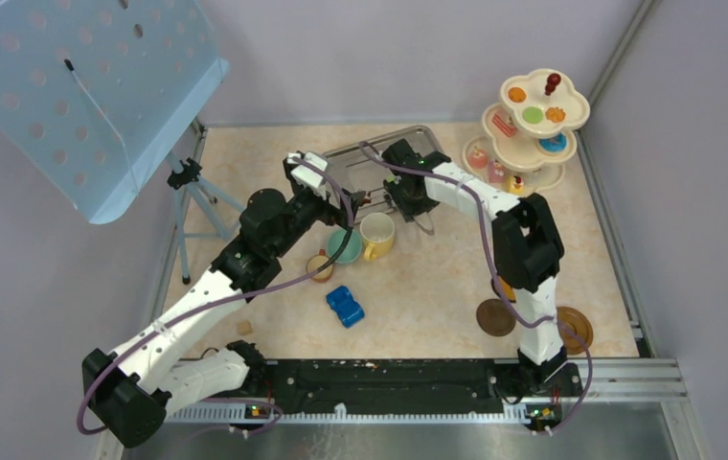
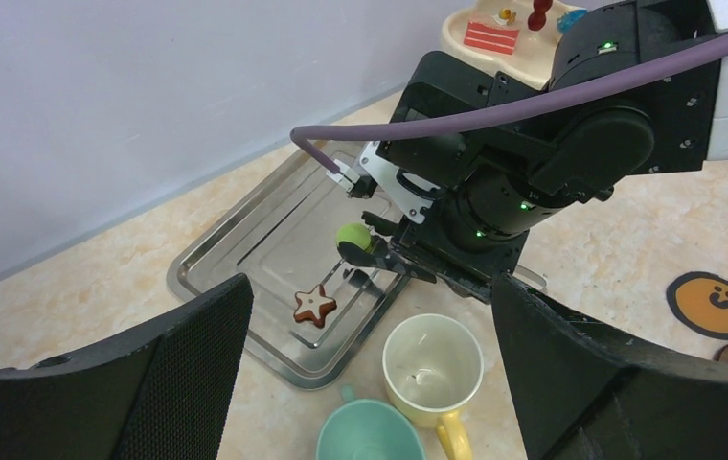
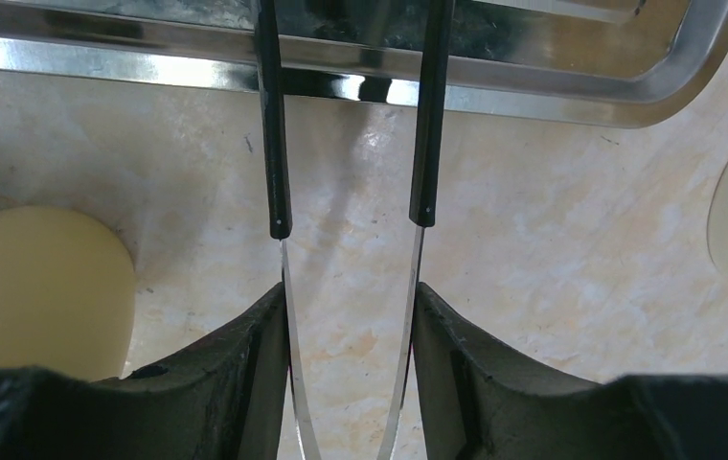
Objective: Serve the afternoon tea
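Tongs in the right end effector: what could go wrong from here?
1. The right end effector grips the tongs, whose tips seem to pinch a green macaron above the tray; it could slip out.
2. The yellow mug and teal cup stand just beside the tray, near that arm; a low swing could knock them.

Top view overhead, far; wrist views close, both sharing tray [image 2: 264, 240] edge.

Bright even light, glare on the steel tray [image 3: 533, 96], soft shadows.
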Controlling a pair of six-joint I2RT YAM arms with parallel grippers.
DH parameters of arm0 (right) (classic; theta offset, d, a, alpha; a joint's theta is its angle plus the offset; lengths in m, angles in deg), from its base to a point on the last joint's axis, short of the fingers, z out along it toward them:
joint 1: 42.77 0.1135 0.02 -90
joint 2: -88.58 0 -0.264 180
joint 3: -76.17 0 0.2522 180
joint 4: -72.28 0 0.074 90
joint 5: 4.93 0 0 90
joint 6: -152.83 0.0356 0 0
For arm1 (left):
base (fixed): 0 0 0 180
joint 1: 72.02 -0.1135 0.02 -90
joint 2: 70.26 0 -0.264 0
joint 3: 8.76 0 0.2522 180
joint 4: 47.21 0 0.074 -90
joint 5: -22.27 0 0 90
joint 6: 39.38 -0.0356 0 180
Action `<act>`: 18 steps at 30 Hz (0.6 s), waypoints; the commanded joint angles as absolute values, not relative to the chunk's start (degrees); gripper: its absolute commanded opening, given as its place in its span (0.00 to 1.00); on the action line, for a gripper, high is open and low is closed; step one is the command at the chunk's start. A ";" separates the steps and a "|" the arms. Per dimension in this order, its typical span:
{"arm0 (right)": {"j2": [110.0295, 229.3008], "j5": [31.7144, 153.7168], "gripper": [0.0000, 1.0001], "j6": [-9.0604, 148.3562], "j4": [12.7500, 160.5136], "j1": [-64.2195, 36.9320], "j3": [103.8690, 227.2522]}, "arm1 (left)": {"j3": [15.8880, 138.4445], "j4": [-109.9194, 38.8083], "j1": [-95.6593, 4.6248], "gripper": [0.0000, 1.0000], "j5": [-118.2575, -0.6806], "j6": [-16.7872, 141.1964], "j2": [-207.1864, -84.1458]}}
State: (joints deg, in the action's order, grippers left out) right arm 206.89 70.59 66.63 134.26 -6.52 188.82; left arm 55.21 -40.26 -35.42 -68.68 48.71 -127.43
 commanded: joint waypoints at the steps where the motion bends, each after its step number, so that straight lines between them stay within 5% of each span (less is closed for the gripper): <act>1: 208.90 70.53 0.45 66.24 132.14 -6.03 190.19 | 55.36 -42.28 -35.12 0.99 -69.21 48.17 -127.12; 18: 211.41 68.29 0.31 66.44 132.14 -6.12 191.85 | 55.40 -42.35 -35.19 0.99 -69.32 48.34 -126.88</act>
State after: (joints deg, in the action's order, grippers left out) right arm 211.02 69.85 66.43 133.48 -6.52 189.04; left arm 55.21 -40.26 -35.42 -68.88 48.71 -127.43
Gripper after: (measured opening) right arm 0.398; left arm 0.987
